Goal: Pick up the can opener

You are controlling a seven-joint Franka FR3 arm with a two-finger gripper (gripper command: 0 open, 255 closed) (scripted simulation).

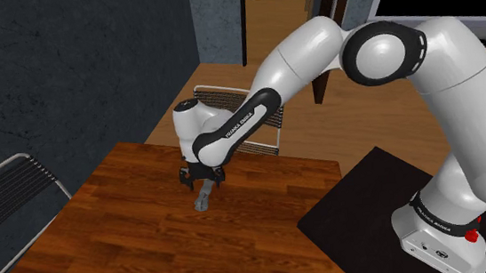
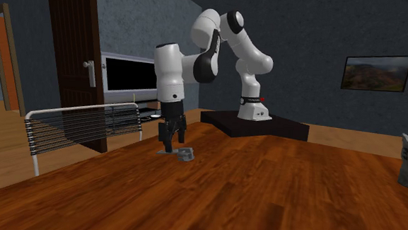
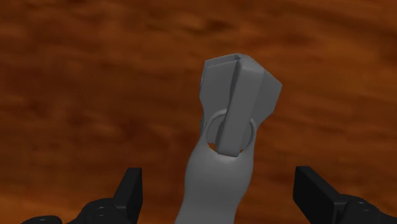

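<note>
Hovers low over the wooden counter [image 1: 152,245], end effector [image 3: 221,186] spread either side of the grey can opener [image 3: 232,108], touching nothing.

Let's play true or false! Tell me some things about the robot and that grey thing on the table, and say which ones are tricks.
1. The can opener is grey. True.
2. The gripper is squeezing the can opener. False: its fingers stand apart, one on each side of the handle, not touching it.
3. The can opener lies on a wooden table. True.
4. The robot arm is red all over. False: it is white with dark joints.
5. A picture hangs on the wall behind the robot in the second exterior view. True.
</note>
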